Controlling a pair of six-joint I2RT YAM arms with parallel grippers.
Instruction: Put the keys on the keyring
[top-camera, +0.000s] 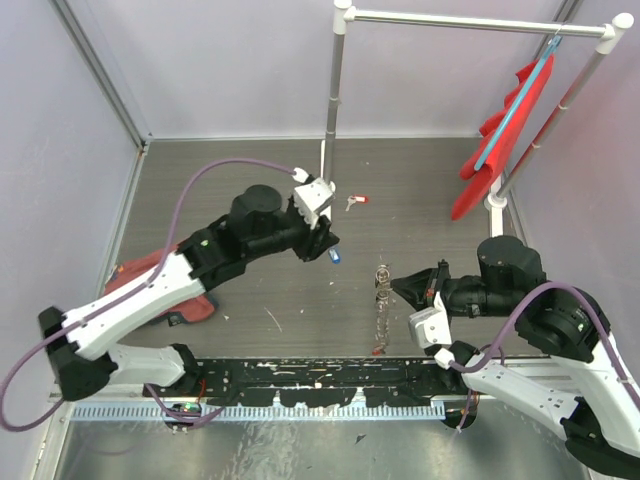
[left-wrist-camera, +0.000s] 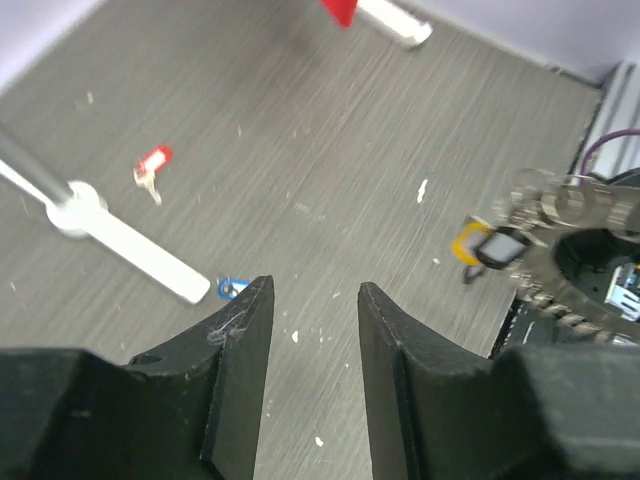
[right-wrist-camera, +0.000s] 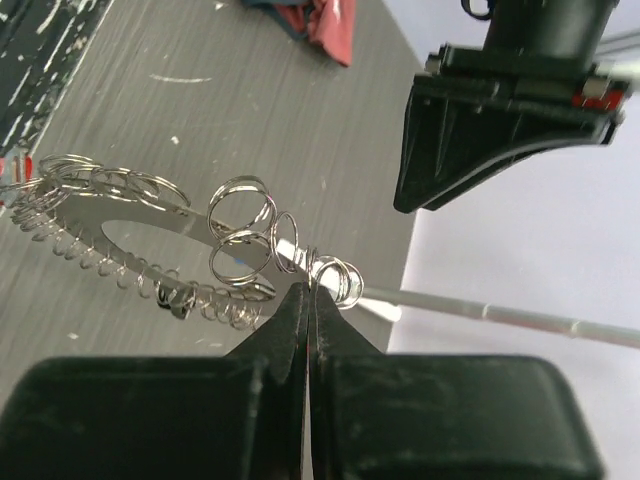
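Right jaws pinch the keyring (right-wrist-camera: 170, 220), hiding its rim there.

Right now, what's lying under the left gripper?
A blue key lies on the table beneath the open left gripper. One finger covers part of it, so the rest can't be seen.

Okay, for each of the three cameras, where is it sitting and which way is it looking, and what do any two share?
Top external: above and behind, looking down at the table; both arms, the left claw and the right claw show.
Left wrist: on the left arm, aimed down past its own open claw at the red key and blue key.
Right wrist: on the right arm, looking along its own shut claw, pinching the keyring.
Shared: all three show the keyring.
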